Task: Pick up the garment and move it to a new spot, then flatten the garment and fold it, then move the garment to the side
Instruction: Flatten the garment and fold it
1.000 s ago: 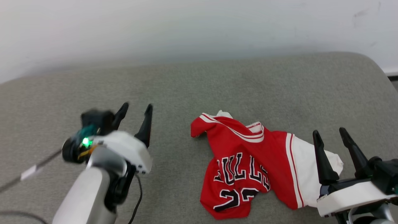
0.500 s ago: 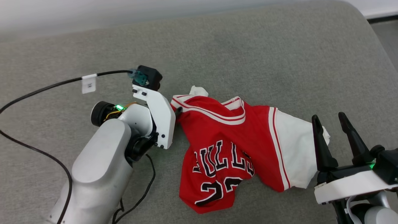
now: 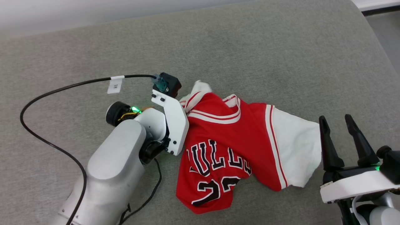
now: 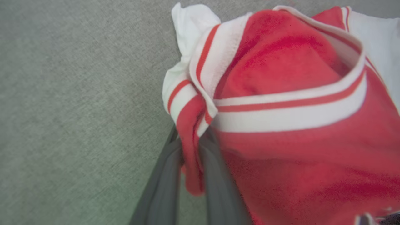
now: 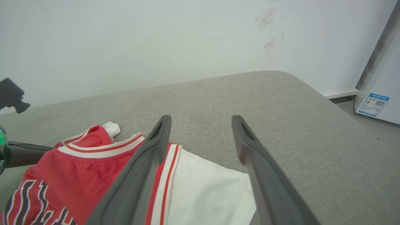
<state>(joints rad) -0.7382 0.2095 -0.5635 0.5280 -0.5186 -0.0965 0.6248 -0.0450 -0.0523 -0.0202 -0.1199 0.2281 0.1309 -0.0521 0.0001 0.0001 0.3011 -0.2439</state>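
Left gripper (image 4: 190,147) is pinched narrow on a red fold by the striped trim of the red jersey (image 3: 231,134), which lies crumpled on the grey cushion (image 3: 250,47) between it and the wide-open right gripper (image 3: 335,118) by the white sleeve.

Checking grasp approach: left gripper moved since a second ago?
Yes. The left gripper closed rightward onto the garment, which it stood clear of before; jaws now pinch its striped trim.
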